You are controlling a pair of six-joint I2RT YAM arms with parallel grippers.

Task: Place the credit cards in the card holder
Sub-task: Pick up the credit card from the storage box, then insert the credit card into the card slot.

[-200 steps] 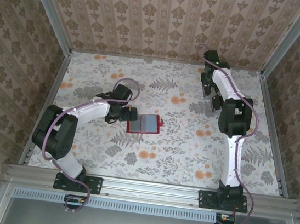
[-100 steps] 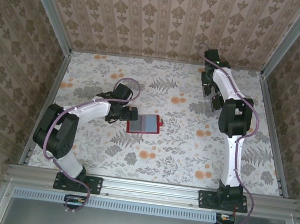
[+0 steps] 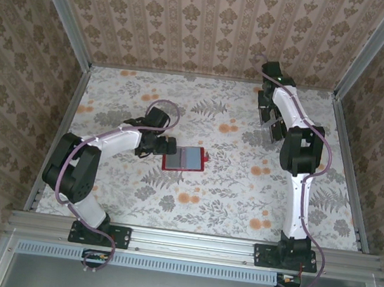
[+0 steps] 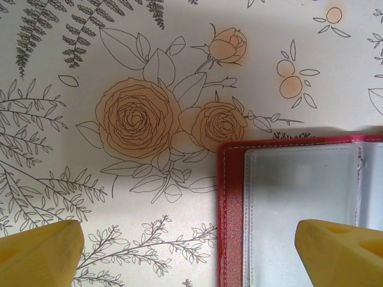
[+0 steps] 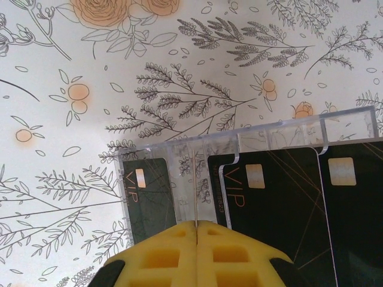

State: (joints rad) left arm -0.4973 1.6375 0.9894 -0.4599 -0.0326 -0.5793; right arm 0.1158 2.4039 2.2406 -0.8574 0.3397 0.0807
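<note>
The card holder [image 3: 184, 158] lies open on the table, red border [image 4: 232, 215] around a greyish-blue pocketed inside. My left gripper [image 3: 167, 145] hovers at its left edge, open [image 4: 191, 239], one yellow finger [image 4: 42, 251] over the cloth and the other [image 4: 341, 245] over the pocket. At the far right, my right gripper [image 3: 272, 104] is over a clear rack [image 5: 251, 134] of black credit cards [image 5: 275, 197] marked VIP. Its yellow jaws [image 5: 197, 224] are pressed shut on a thin card seen edge-on [image 5: 196, 191]. Another card [image 5: 149, 197] stands at the rack's left end.
A floral cloth [image 3: 229, 184] covers the table, with patterned walls on three sides and metal rails [image 3: 344, 171] along the edges. Open cloth lies between the card holder and the rack.
The right gripper's jaws have closed the last bit onto the thin card. The left arm and the card holder have not moved.
</note>
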